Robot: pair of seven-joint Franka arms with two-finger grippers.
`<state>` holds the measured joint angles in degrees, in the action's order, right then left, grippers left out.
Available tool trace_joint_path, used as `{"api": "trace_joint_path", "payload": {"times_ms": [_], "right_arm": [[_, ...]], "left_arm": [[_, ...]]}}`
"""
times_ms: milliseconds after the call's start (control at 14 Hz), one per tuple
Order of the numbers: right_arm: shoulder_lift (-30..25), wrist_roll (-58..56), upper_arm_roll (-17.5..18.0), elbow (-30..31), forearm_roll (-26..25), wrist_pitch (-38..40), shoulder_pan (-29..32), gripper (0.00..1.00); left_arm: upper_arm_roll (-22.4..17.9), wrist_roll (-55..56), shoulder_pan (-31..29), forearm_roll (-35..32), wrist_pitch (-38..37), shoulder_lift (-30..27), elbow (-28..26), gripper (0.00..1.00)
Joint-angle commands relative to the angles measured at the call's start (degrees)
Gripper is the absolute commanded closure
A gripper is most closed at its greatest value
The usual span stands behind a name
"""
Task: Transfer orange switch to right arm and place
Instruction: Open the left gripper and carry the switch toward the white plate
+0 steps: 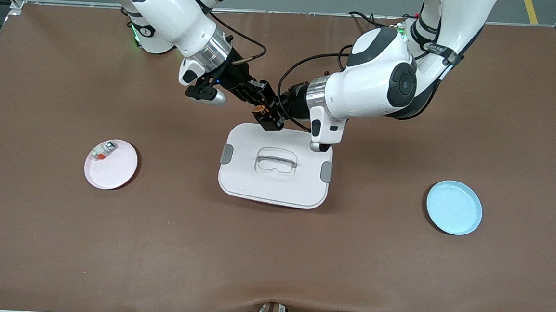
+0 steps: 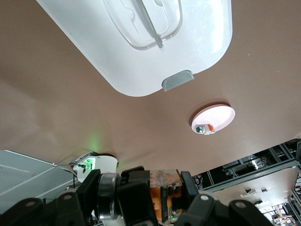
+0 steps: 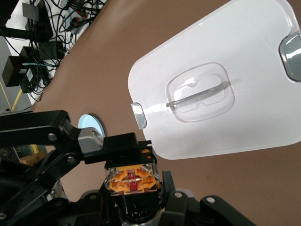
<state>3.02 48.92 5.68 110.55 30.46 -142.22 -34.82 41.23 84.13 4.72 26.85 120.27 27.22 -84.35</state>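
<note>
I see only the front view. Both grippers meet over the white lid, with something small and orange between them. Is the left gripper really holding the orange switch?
Observer: Yes. In the left wrist view the left gripper is shut on the orange switch, one finger on each side.
Operator: What does the right arm's camera see of it?
Observer: It looks straight onto the switch's top, close in front of the right gripper. The top is an orange face with a small red part in the middle.
Operator: And the piece on the pink plate?
Observer: On the pink plate, the whitish component shows a green spot beside its orange part.
</note>
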Motion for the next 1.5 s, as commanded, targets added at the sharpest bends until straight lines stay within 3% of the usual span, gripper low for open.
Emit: {"api": "trace_joint_path", "payload": {"times_ms": [0, 287, 573, 716, 931, 1075, 1433], "right_arm": [[-0.03, 0.47, -0.49, -4.01, 1.27, 7.28, 1.15, 1.00], [-0.03, -0.58, -0.49, -11.13, 0.48, 21.33, 6.50, 1.00], [-0.30, -18.02, -0.49, -13.61, 0.30, 34.45, 14.67, 1.00], [-0.30, -30.23, -0.49, -13.70, -2.92, 38.93, 18.80, 1.00], [-0.30, -45.54, -0.49, -13.61, -14.86, 42.20, 21.62, 1.00], [-0.30, -52.75, -0.58, -13.26, -19.80, 42.56, 23.03, 1.00], [0.49, -72.01, -0.58, -11.94, -24.56, 43.00, 28.66, 1.00]], "left_arm": [[0.08, 0.34, 0.64, 0.84, 0.93, 1.16, 1.82, 1.00], [0.08, 0.34, 0.73, 0.84, 0.93, 1.34, 1.82, 1.00], [0.17, 0.34, 1.08, 0.84, 0.93, 1.17, 1.91, 1.00], [0.17, -0.01, 1.08, 0.75, 0.93, 0.73, 1.91, 0.01], [0.08, 0.34, 0.29, 0.49, 0.75, 0.46, 3.66, 0.00], [-0.18, 0.08, 0.02, 0.05, 0.75, 0.46, 4.11, 0.00], [-0.71, -0.45, -4.27, -9.94, 0.23, -1.82, 4.11, 0.00]]}}
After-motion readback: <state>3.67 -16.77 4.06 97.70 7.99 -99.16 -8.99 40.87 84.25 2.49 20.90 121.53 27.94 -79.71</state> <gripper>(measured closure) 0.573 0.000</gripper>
